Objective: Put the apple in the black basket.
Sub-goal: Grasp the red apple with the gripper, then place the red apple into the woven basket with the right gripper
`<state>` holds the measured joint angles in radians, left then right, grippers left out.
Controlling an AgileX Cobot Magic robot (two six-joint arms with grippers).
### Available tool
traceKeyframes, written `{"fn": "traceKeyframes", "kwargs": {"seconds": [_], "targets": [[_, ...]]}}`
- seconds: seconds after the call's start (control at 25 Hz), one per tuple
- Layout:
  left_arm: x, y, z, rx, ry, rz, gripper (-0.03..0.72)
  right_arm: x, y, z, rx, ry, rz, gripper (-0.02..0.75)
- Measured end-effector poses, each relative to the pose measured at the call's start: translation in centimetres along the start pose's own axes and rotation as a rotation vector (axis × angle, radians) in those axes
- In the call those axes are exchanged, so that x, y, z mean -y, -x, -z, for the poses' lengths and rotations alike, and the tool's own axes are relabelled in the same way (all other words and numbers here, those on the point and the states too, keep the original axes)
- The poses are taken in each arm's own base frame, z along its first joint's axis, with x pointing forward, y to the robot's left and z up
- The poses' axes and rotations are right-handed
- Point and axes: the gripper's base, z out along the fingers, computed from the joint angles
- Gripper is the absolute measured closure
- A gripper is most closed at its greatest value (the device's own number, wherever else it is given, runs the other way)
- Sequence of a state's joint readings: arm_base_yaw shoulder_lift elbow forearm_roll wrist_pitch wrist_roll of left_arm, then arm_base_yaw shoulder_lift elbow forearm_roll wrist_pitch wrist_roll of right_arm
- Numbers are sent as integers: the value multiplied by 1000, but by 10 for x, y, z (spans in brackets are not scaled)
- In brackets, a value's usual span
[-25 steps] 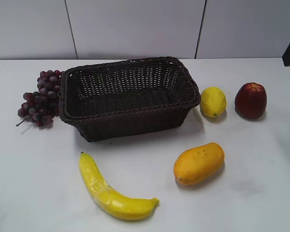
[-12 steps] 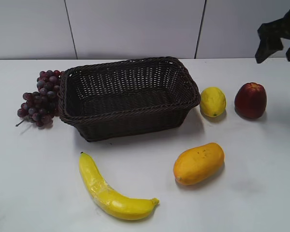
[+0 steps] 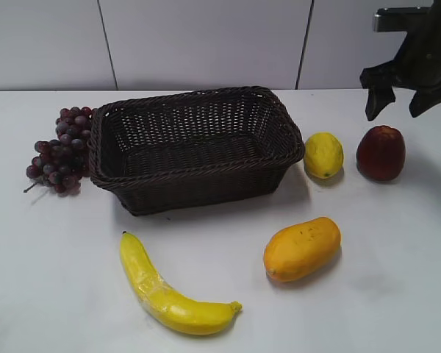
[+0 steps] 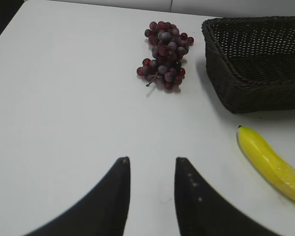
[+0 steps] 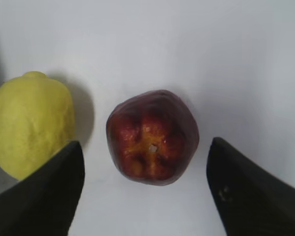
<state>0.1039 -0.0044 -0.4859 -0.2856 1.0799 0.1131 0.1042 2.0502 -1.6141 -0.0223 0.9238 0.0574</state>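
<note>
The dark red apple (image 3: 381,152) stands on the white table at the right, next to the lemon (image 3: 324,154). From above it shows in the right wrist view (image 5: 153,136), with a yellowish top. My right gripper (image 3: 398,109) hangs open just above the apple, its fingers (image 5: 145,147) spread wide on either side, not touching it. The black basket (image 3: 193,147), woven with a braided rim, stands empty at the middle of the table; its corner shows in the left wrist view (image 4: 258,59). My left gripper (image 4: 151,161) is open and empty above bare table.
Purple grapes (image 3: 59,149) lie against the basket's left end. A banana (image 3: 169,293) lies in front of the basket and an orange mango (image 3: 302,248) at the front right. The lemon (image 5: 32,123) sits close beside the apple, near the right gripper's left finger.
My right arm has come in from the upper right and moved left and down, so the gripper now hangs over the apple. Nothing on the table has moved.
</note>
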Motion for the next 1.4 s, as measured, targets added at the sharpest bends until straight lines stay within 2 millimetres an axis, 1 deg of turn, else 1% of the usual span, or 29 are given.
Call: {"fn": "traceKeyframes", "kwargs": {"seconds": [0.16,0.44,0.48,0.68,1.12,1.28,1.32,1.4], "targets": [[0,0,0,0,0,0,452,0,-3,-21,-49,-5,-15,153],[0,0,0,0,0,0,452,1,-7,-50,-111,-20,-8,153],[0,0,0,0,0,0,452,1,-7,-51,-111,-21,-8,153],[0,0,0,0,0,0,452,1,-6,-54,-118,-24,-7,178],[0,0,0,0,0,0,452,2,-7,-54,-125,-31,-7,178],[0,0,0,0,0,0,452,2,-7,-48,-138,-38,-5,180],[0,0,0,0,0,0,452,3,-7,-44,-150,-41,-5,180],[0,0,0,0,0,0,452,3,-3,-31,-160,-44,-7,180]]}}
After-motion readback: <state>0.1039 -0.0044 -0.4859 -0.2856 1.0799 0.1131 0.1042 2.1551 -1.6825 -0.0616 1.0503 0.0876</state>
